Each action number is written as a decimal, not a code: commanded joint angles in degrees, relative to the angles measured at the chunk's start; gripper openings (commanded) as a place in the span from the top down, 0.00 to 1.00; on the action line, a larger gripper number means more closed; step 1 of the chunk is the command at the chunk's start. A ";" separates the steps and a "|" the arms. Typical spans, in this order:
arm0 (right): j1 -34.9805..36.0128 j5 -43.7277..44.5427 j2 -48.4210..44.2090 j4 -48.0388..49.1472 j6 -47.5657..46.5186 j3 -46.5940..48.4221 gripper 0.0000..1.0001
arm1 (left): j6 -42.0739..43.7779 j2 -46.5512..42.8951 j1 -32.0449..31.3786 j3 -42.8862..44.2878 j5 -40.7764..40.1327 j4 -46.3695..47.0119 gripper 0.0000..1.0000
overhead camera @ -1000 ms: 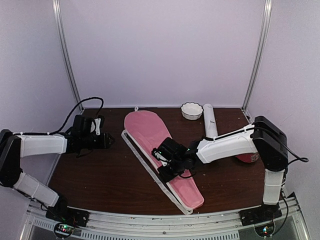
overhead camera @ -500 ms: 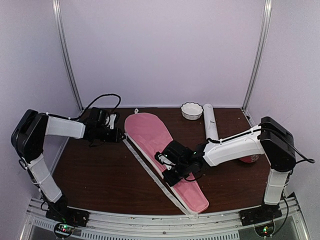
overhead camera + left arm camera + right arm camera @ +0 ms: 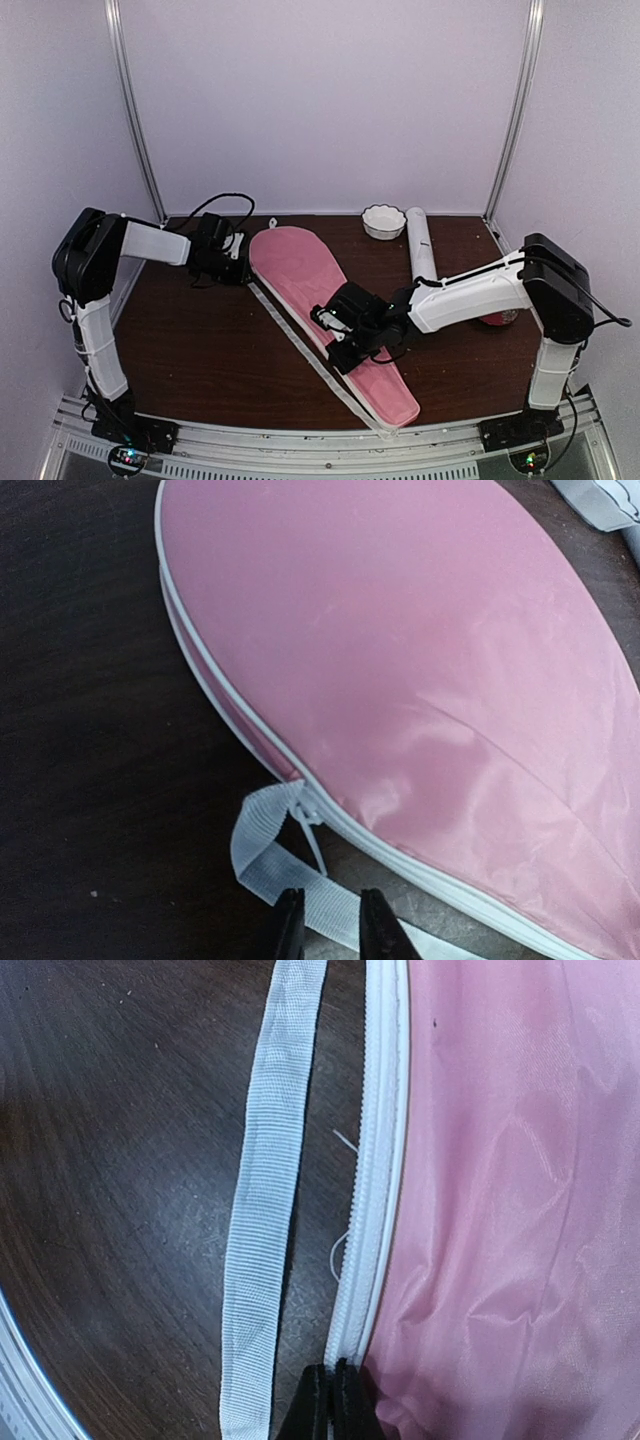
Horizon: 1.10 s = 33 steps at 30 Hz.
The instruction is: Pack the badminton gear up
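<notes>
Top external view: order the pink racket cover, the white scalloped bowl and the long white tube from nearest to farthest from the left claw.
1. Pink cover: right beside the left claw, mid-table.
2. White bowl: at the back, right of centre.
3. White tube: just right of the bowl, back right.

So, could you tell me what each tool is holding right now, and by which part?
Right tool: apparently pinching the pink cover at its zipper edge. Left tool: straddling the white strap, grip not confirmable.
</notes>
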 commanded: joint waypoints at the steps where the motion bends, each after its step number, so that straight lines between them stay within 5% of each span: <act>1: 0.50 -0.60 1.04 -8.83 -0.64 -3.38 1.00 | 1.20 1.86 -0.19 3.14 -1.15 -1.98 0.78; 16: 0.47 -0.42 0.72 -8.53 -0.70 -4.03 1.00 | 1.65 6.21 -0.25 8.10 0.41 -3.89 0.84; 33: -0.30 0.11 2.81 -7.51 0.65 -1.61 1.00 | 3.00 3.30 -3.71 3.47 2.26 -2.62 1.00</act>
